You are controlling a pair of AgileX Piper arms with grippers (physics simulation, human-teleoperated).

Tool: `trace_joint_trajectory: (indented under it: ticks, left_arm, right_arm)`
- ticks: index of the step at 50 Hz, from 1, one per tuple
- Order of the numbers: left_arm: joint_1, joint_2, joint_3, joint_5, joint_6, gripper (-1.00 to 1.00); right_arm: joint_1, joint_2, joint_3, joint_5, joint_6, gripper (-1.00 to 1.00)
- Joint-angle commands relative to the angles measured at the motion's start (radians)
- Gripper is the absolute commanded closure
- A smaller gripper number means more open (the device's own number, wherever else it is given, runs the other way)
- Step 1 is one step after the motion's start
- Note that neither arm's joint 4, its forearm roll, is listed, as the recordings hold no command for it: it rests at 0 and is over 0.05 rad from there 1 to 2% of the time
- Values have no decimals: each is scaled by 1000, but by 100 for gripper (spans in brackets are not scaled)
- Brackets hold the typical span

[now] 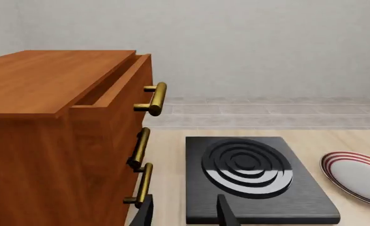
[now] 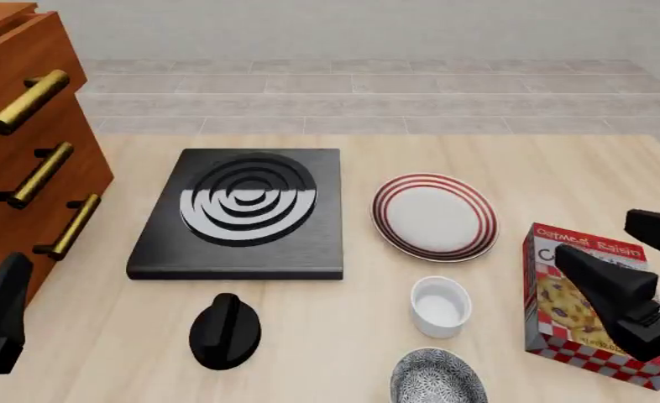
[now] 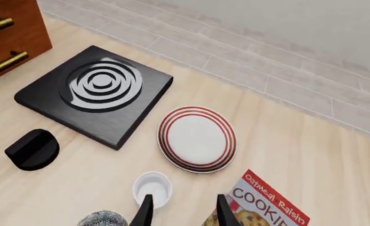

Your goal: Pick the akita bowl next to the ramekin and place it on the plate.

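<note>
The front camera is looking forward and down over the table (image 2: 342,302) from the arms' side, taking in the black burner slab (image 2: 240,214) and the plate (image 2: 436,216); the left wrist camera is sitting low and close beside the wooden drawer chest (image 1: 59,141), facing the far wall. The right wrist camera is hanging higher, looking down; all three are sharing slab and plate.

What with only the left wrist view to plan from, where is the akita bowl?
Observer: The front view shows the akita bowl at the table's near edge, partly cut off by the frame.
Operator: What's next to it?
Observer: The ramekin stands just beyond it, between the bowl and the plate.
Operator: Which gripper looks closer?
Observer: The right gripper, open and empty, by the cookie box to the ramekin's right.
</note>
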Motion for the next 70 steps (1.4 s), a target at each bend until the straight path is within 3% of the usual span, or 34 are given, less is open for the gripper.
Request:
trace_joint_trajectory:
  ticks: [1,14,33,51,70]
  left_arm:
    - [0,0,0,0,0,-100]
    - [0,0,0,0,0,-100]
    - [0,0,0,0,0,-100]
    - [0,0,0,0,0,-100]
    - [0,0,0,0,0,-100]
  right_arm:
    - [26,60,6,9,-14,-100]
    - [67,88,19,45,34,-100]
    - [80,107,5,87,43,-100]
    - [124,159,32,78,103,-100]
    - [170,199,70,51,120,-100]
